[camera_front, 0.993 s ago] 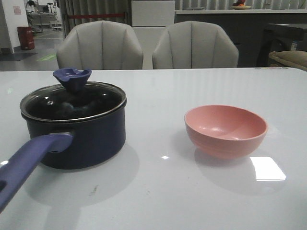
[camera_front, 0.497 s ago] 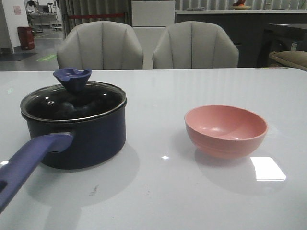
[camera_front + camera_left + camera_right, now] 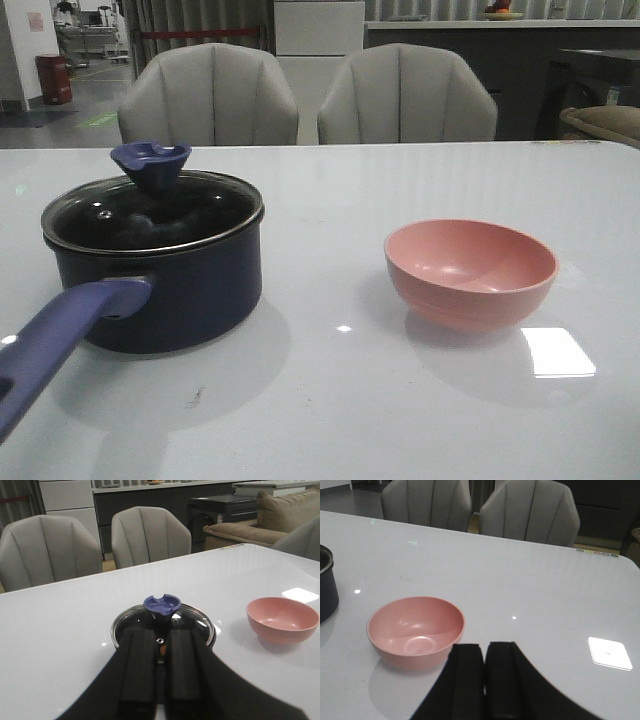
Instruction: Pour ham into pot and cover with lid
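The dark navy pot (image 3: 185,295) stands at the left of the table, its purple-blue handle (image 3: 60,335) pointing toward the near edge. The glass lid (image 3: 150,208) sits flat on the pot with its blue knob (image 3: 151,163) upright. In the left wrist view an orange-pink speck of ham (image 3: 162,650) shows through the lid (image 3: 197,624). The pink bowl (image 3: 470,270) is empty. My left gripper (image 3: 161,632) hangs back from the pot, fingers nearly together and holding nothing. My right gripper (image 3: 484,647) is shut beside the bowl (image 3: 415,630). Neither gripper shows in the front view.
Two grey chairs (image 3: 300,95) stand behind the table's far edge. A bright light patch (image 3: 558,352) lies on the tabletop right of the bowl. The pot's rim (image 3: 326,587) shows at the edge of the right wrist view.
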Tool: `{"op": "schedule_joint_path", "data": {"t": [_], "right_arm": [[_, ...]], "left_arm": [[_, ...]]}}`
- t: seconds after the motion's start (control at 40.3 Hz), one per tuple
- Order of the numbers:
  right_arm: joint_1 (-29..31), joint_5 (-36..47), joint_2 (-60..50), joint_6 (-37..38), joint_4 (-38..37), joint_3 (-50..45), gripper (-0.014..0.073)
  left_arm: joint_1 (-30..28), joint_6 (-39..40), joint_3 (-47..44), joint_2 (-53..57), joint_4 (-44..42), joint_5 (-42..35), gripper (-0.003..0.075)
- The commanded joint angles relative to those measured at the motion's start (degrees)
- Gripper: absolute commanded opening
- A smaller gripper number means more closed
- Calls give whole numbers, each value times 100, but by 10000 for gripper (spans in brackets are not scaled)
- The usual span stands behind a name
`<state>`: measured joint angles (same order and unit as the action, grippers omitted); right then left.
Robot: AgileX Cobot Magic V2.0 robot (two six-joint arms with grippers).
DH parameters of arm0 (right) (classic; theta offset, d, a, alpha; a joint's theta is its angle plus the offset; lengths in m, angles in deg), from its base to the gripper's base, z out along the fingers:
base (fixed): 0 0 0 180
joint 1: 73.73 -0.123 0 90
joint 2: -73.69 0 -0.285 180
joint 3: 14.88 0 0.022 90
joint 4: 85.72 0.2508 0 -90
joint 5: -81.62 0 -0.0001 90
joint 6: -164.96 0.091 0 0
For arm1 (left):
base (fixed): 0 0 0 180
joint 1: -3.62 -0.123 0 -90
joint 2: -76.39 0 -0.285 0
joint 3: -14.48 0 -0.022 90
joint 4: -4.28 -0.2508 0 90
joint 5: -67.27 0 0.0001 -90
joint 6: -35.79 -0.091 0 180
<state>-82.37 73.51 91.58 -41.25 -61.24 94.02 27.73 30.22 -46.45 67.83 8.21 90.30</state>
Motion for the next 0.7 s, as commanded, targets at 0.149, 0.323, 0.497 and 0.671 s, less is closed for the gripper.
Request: {"op": "schedule_joint_path", "data": {"t": [0.149,0.323,0.497,0.671], "right_arm": [[16,397,50,-41,11,159,146],[16,397,50,-41,11,159,146],[16,397,50,-41,11,159,146],[16,397,50,-41,11,159,146]], "left_arm": [[24,9,144,-59,75,-484,132],[-73,9,-108,-50,-169,-738,132],[-1145,70,-797,-47,-163,-1750,132],[-2048,638,-1457,112,-296,-2303,132]]}}
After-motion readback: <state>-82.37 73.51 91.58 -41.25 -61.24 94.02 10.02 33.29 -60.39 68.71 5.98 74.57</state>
